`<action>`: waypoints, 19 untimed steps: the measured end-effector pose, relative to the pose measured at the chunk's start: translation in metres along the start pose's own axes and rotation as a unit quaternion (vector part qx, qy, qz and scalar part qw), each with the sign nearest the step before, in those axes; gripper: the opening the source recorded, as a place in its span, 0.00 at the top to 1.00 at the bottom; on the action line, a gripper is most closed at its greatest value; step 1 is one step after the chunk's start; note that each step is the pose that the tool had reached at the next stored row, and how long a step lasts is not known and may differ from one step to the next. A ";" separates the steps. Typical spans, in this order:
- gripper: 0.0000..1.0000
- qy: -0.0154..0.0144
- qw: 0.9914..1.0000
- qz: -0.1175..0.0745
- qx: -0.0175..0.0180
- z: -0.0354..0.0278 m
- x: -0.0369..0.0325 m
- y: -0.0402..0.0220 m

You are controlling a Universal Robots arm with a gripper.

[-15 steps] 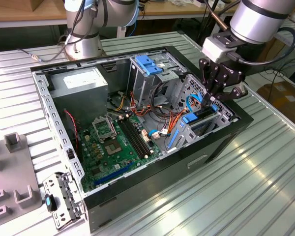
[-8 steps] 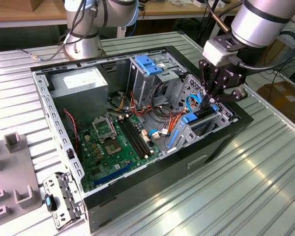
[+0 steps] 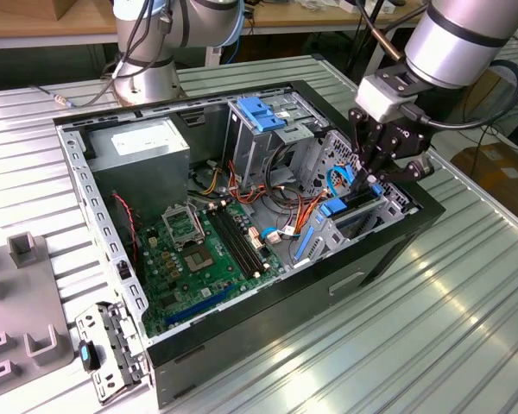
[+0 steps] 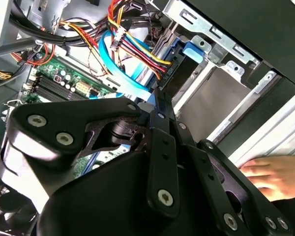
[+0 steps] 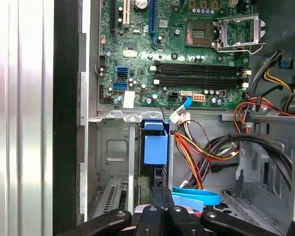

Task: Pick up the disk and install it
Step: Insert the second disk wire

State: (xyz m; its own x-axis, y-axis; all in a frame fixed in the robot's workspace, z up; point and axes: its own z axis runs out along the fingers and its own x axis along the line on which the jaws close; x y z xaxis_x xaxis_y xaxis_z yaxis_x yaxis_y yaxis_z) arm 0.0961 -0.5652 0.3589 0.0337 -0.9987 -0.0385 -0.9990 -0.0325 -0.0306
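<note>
The end effector point(image 3: 373, 177) stood with its fingers pinched together over the drive bay point(image 5: 119, 162). The disk point(image 5: 155, 147) sat edge-on directly beneath it, already slotted in, long axis running down into the bay.

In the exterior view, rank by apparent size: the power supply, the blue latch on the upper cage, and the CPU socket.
Largest to smallest, as seen in the exterior view:
1. Power supply
2. Blue latch
3. CPU socket
The latch and the socket look close in size, so their order is unsure.
</note>
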 end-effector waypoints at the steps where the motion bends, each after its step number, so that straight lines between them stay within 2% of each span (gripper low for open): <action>1: 0.90 0.000 1.000 -0.003 0.002 0.0006 0.0001 0.0001; 2: 0.90 0.000 1.000 -0.004 0.004 0.0010 0.0001 0.0001; 4: 0.90 0.000 1.000 -0.004 0.005 0.0014 0.0001 0.0001; 19: 0.90 0.000 1.000 -0.006 0.005 0.0066 0.0003 0.0003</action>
State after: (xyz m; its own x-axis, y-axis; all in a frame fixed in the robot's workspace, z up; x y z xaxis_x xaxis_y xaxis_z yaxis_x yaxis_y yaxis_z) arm 0.0960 -0.5652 0.3522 0.0451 -0.9983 -0.0381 -0.9982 -0.0436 -0.0414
